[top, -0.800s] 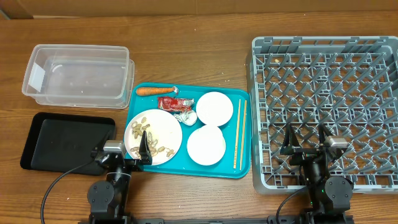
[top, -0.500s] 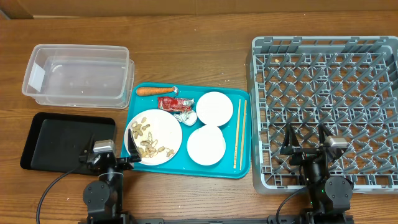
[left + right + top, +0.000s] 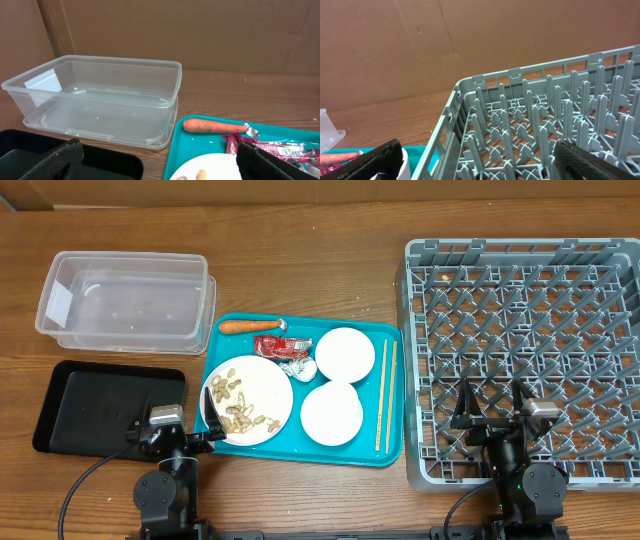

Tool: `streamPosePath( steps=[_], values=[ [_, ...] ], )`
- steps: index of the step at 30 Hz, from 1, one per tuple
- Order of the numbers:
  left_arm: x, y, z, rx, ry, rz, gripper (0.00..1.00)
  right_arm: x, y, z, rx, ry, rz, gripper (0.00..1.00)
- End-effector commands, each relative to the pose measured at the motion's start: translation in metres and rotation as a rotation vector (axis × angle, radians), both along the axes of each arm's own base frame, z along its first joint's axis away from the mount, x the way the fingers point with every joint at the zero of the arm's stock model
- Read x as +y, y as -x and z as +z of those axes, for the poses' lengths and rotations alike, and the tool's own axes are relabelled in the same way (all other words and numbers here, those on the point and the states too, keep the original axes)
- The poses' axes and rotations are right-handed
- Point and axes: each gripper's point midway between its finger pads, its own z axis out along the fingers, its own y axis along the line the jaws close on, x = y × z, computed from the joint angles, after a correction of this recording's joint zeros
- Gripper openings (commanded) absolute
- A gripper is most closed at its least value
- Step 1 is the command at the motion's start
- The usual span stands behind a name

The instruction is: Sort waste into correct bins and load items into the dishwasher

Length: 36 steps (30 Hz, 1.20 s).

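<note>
A carrot, a red wrapper and a foil ball lie on the teal tray. Peanut scraps lie on a wide plate. Two small bowls and chopsticks are there too. The clear tub and black tray stand at the left. My left gripper is open and empty, between the black tray and the plate. My right gripper is open and empty over the front of the grey rack.
In the left wrist view the clear tub stands ahead, with the carrot and wrapper to the right. In the right wrist view the rack's upright pegs are close in front. A cardboard wall runs along the back.
My left gripper has shifted a little to the left, from over the plate's edge toward the black tray, and now holds still. The right arm has not moved.
</note>
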Motion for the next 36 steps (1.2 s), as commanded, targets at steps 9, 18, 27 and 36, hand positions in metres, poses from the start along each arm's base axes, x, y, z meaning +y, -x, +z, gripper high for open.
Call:
streamPosePath(
  steps=[9,18,27,36],
  values=[
    [0.004,0.000,-0.001,0.003,-0.027,0.018,1.00,-0.002,0.000,-0.003,0.000,0.000,-0.011,1.00],
    [0.004,0.000,-0.001,0.003,-0.027,0.018,1.00,-0.002,0.000,-0.003,0.000,0.000,-0.011,1.00],
    [0.004,0.000,-0.001,0.003,-0.027,0.018,1.00,-0.006,-0.001,-0.002,-0.005,0.061,-0.035,1.00],
    [0.004,0.001,-0.001,0.003,-0.027,0.021,1.00,0.007,0.000,-0.002,-0.008,0.055,0.045,1.00]
  ],
)
